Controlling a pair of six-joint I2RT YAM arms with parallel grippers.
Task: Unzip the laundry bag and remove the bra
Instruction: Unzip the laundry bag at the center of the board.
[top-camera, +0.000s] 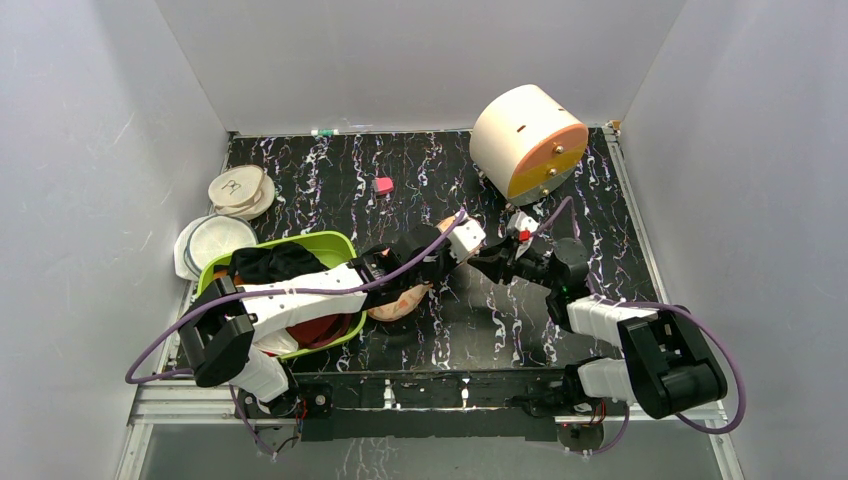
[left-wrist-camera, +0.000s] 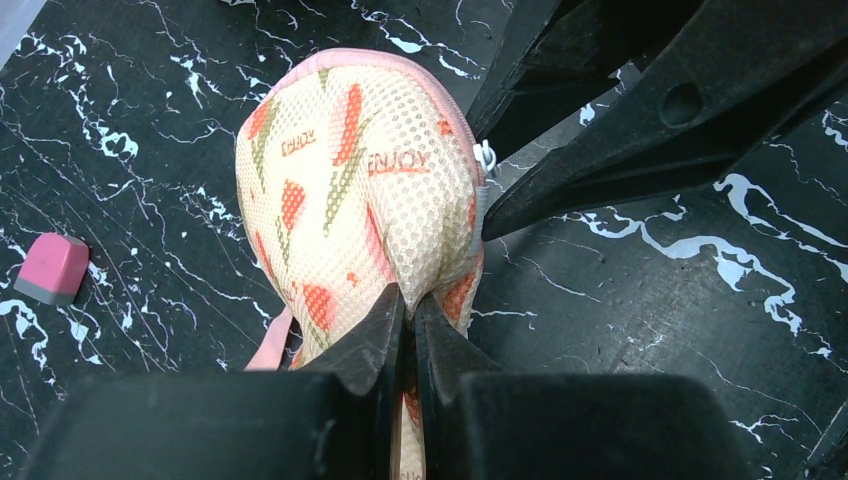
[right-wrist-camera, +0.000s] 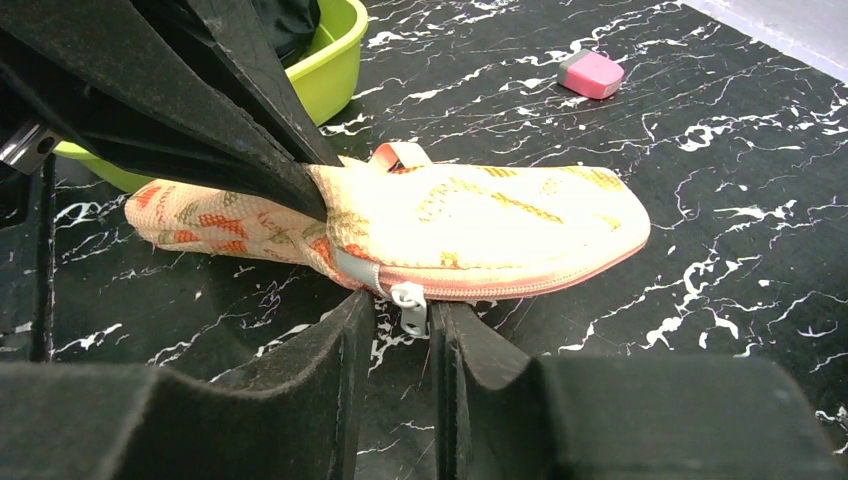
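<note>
On black marbled table (top-camera: 620, 200), grey-walled: left tool (left-wrist-camera: 408, 300) tight on laundry bag (left-wrist-camera: 340, 190), right tool (right-wrist-camera: 402, 305) apart.

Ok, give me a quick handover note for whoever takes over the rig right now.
Left gripper: shut on the bag, pinching the fabric near the middle.
Right gripper: jaws a narrow gap apart, either side of the zipper pull; no clear pinch yet.
The bag is held above the table beside the green basin. The bra is not in view.
Done: bag held, pull lined up.
Left: close on the pull, unzip, take out the bra. The zipper looks shut along the visible edge.
</note>
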